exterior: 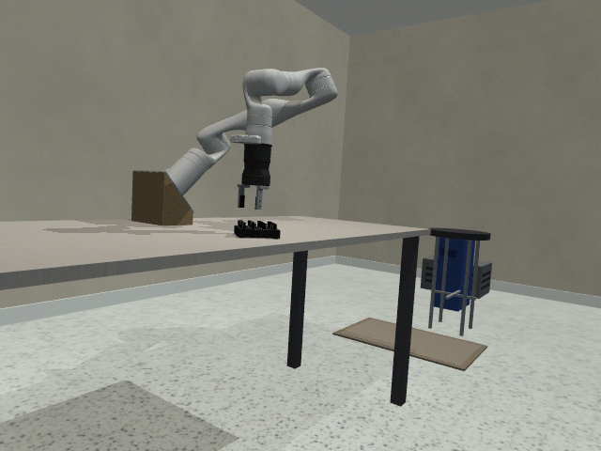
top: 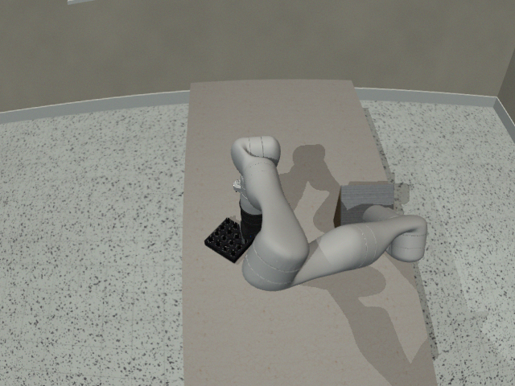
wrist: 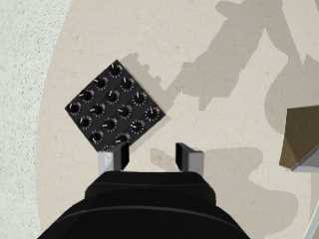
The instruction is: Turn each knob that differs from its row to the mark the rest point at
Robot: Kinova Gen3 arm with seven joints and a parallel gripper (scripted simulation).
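Note:
The black knob box [top: 224, 240] stands on the table near its left edge, with several rows of dark knobs on top. It also shows in the side view [exterior: 256, 228] and in the wrist view [wrist: 116, 106], where it sits turned like a diamond. The knob lines and printed names are too small to read. My gripper [exterior: 248, 199] hangs open and empty well above the table by the box's right side, fingers pointing down. In the wrist view the two fingertips frame the table just beside the box's near corner.
The arm's brown wedge base [exterior: 159, 197] [top: 364, 203] stands on the table's right side. The arm's elbow [top: 274, 253] hangs over the table beside the box. A blue unit under a round black stool [exterior: 457, 272] stands on the floor past the table's end.

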